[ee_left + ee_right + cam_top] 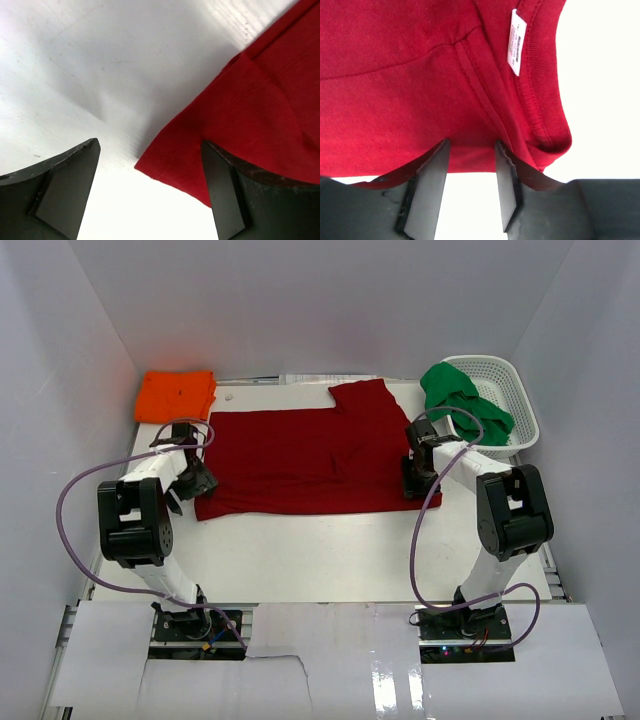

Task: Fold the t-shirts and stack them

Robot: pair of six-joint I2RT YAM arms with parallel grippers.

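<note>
Left hand [150, 145] spread wide over the desk [100, 60], dark red t-shirt [260, 100] corner at one finger; right hand [472, 145] narrowly parted astride the shirt's edge

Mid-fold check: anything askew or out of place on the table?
The green t-shirt hangs crumpled, half out, over the left rim of the white basket. The dark red t-shirt lies spread, with one sleeve jutting toward the far edge. The orange t-shirt sits folded at far left. Nothing looks damaged.

White table [300, 550], plain white walls [300, 300]
</note>
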